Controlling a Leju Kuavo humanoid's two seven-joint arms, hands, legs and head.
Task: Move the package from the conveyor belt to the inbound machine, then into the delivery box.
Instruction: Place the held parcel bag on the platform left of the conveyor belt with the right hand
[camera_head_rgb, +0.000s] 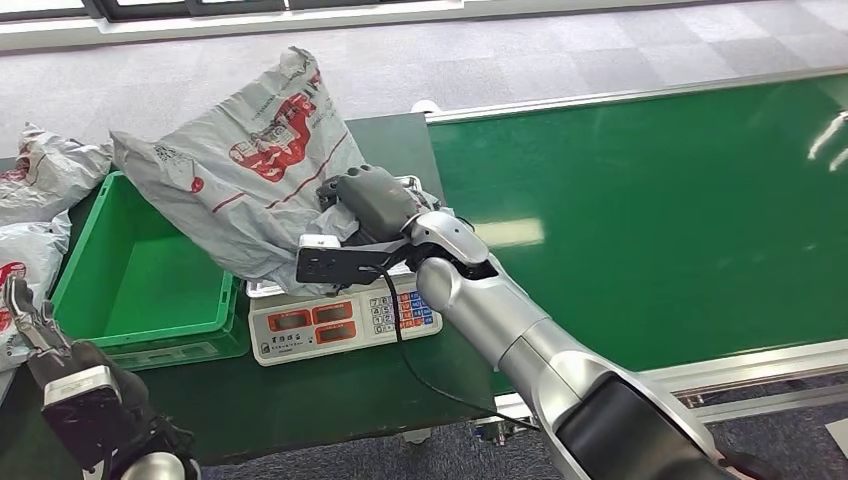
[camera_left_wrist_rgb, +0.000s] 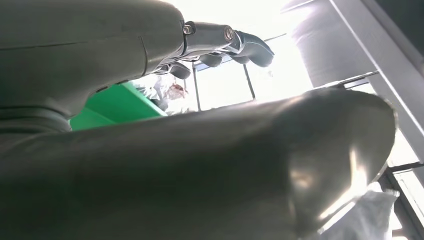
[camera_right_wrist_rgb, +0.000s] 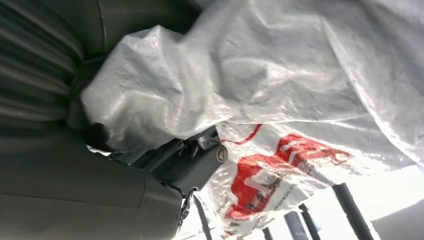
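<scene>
From the head view, the right robot hand grips the package, a grey plastic mailing bag with red print, and holds it tilted over the scale, its lower edge touching the weighing plate. I judge the scale to be the inbound machine, so the bag rests there to be weighed before it goes left into the green bin, which sits just beside the scale. The green conveyor belt runs off to the right. More grey bags lie at the far left. The left robot hand hangs low at the near left, fingers spread, holding nothing.

From the left wrist view, that robot hand has its fingers loosely extended and free.

From the right wrist view, the crumpled, shiny package bunches against the right robot hand, its red print facing the camera.
</scene>
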